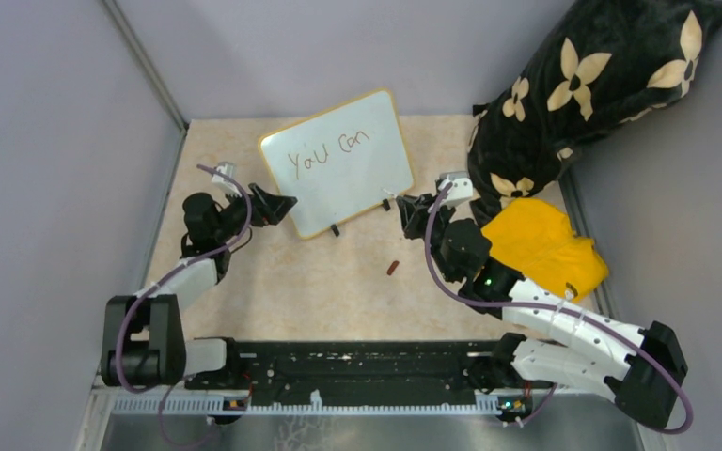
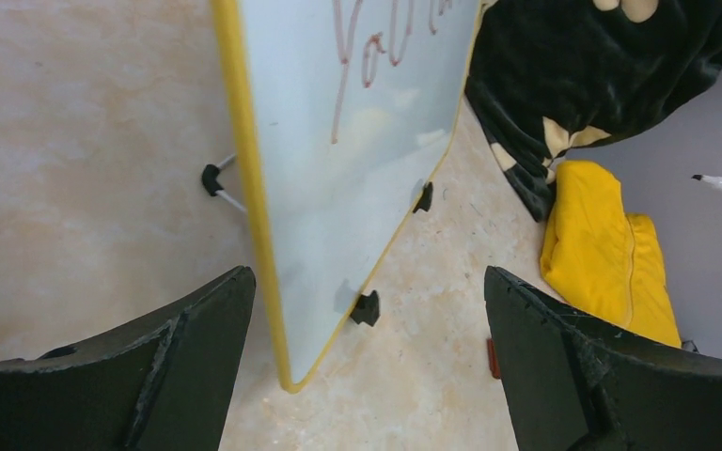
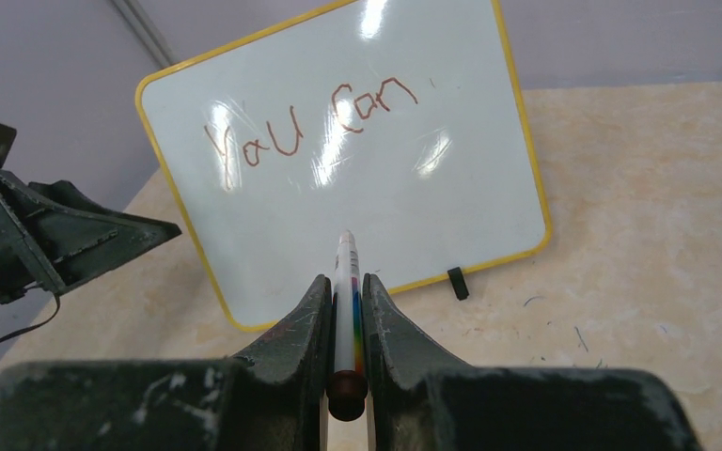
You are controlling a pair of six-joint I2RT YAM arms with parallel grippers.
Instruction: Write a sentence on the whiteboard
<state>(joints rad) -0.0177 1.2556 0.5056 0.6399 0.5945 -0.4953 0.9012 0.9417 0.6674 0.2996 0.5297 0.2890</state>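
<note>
Right gripper (image 3: 343,280): jaws narrow, clamped on marker (image 3: 346,258), tip pointing at lower blank part of whiteboard (image 3: 385,188). Left gripper (image 2: 367,277): jaws wide, holding nothing.

(a) Top view: whiteboard stands far-centre on table (image 1: 291,282), w/ grippers at its near-left and near-right corners.
(b) Right wrist only: full sentence (image 3: 310,122) so far, "You can", one line across upper half of board.
(c) Left wrist only: rear strut foot (image 2: 211,178) behind the board; near-left corner of yellow frame sits between the open fingers, untouched; marker tip seen well right of board, apart from it.

Edges/room: bare table near side of board, betw. both arms, save small dark-red piece (image 1: 393,268). Right side crowded by yellow cloth (image 1: 541,249) and black flowered pillow (image 1: 592,85).
</note>
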